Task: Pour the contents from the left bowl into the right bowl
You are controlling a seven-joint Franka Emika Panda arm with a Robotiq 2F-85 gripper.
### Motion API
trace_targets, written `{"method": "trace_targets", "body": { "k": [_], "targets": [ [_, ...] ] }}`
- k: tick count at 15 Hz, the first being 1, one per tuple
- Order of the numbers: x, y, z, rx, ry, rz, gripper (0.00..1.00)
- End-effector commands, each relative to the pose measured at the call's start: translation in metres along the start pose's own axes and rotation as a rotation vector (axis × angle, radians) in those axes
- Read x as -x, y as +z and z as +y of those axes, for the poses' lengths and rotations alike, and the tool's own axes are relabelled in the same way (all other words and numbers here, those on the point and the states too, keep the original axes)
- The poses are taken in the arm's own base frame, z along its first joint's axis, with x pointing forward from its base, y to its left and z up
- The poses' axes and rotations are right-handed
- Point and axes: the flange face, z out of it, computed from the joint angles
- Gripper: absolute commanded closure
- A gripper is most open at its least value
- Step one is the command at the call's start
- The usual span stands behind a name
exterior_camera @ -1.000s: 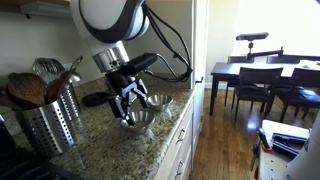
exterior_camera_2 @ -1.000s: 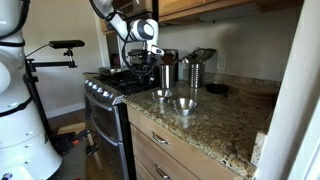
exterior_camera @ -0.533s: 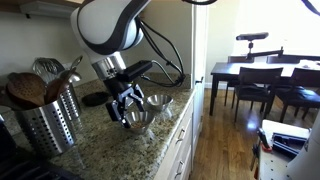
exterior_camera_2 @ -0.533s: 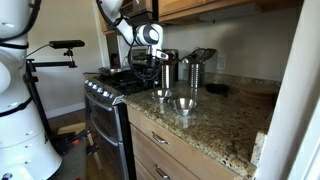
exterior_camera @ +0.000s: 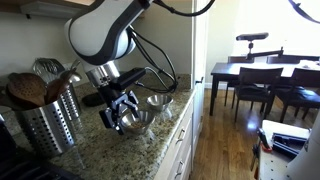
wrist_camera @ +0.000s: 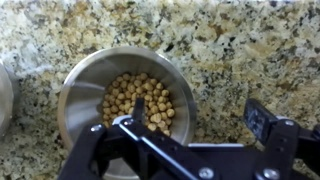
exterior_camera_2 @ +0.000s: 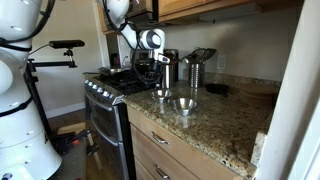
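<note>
- The round, shiny stainless-steel left bowl (wrist_camera: 90,80) holds tan chickpeas (wrist_camera: 138,100); the black gripper (wrist_camera: 192,118) hides its near rim.
- The gripper hangs above that bowl, jaws spread wide, seemingly touching nothing.
- Beside that bowl, the matching steel right bowl (wrist_camera: 3,95) is only a sliver, cut off at the frame edge.

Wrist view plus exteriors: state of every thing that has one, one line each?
left bowl: upright on counter, holds small tan balls, not gripped
right bowl: upright, contents too small to tell
gripper: open, fingers either side of left bowl's rim
utensil holder: upright, full
</note>
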Motion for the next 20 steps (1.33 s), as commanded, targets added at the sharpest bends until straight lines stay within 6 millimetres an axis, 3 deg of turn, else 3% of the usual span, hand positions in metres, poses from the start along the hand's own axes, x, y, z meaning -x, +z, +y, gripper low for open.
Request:
{"method": "trace_targets", "body": {
  "k": [1, 8, 20],
  "targets": [
    [-0.012, 0.006, -0.006, 0.017, 0.016, 0.003, 0.0],
    [-0.023, 0.017, 0.001, 0.026, 0.032, -0.006, 0.0],
    [-0.022, 0.021, 0.006, 0.004, 0.016, -0.022, 0.0]
  ]
}}
